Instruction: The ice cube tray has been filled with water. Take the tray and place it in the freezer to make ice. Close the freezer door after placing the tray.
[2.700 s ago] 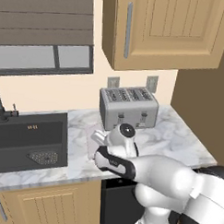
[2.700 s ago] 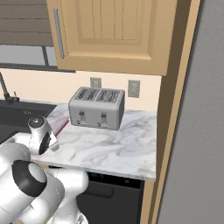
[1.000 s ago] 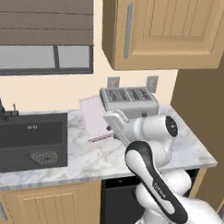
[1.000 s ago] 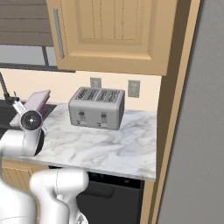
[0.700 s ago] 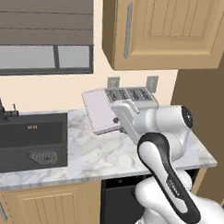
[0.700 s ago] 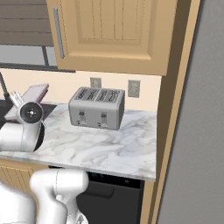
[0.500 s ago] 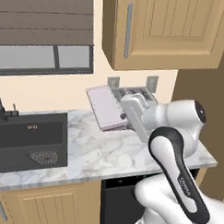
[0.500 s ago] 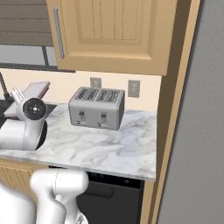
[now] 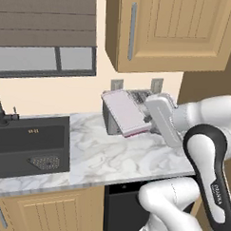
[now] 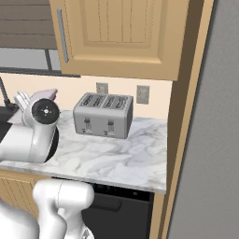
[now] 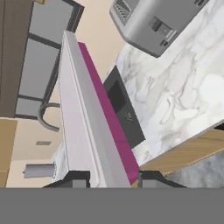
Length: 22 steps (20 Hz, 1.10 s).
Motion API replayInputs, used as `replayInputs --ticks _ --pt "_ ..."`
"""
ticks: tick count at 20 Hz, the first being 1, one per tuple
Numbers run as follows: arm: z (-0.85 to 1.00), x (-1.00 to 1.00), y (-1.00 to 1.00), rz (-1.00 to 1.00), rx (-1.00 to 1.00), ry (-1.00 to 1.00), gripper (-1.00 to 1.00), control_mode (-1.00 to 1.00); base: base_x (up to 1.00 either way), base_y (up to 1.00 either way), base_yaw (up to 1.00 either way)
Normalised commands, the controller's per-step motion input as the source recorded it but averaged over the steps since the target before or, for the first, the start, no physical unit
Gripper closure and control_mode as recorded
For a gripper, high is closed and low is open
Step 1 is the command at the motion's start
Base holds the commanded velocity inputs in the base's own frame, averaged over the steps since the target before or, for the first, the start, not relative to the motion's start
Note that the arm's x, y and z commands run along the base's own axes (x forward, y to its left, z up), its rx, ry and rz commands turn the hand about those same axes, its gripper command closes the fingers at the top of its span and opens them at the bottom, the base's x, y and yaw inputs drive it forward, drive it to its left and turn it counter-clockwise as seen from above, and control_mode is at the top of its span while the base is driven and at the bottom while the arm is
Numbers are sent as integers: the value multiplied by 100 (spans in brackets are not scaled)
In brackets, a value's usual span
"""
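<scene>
the ice cube tray is now well up off the bench, held in the air in front of the silver toaster. a few secs ago it was low over the marble by the sink; since then the arm has swung up and to the right w/ it, and the tray has tipped from near flat to steeply tilted, broad pale face toward the left base cam, magenta edge along its lower right side. in the hand view the tray runs away edge-on between the two fingers, one tip on each side of it, so the gripper is clamped on the tray's end. grip looks steady over the last sec.

meaning for the task: pick-up is done, carry has begun. freezer and its door aren't in these frames; a plain grey panel fills the right edge of the right base view, prob the fridge side, can't say which part. so placing + closing the door are both yet to do. judgement: that tilt is a worry w/ a water-filled tray, level it before going further.

writing: the arm's black band carries a small light vertical wordmark, too small to read for sure. no readable labels on toaster, cabinets or tray.
</scene>
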Motion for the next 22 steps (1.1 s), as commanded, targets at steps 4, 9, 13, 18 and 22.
replayInputs --ticks 4,9,13,18,22 --pt "0 -43 -47 0 2 -7 100 -100 0 0 0" --pt "-4 -44 -49 0 6 -11 100 -100 0 0 0" --pt "-15 -32 -38 0 8 -17 100 -100 0 0 0" --pt "-13 -1 -15 -1 10 -14 100 -100 0 0 0" --pt "-14 19 0 -7 11 -3 100 -100 0 0 0"
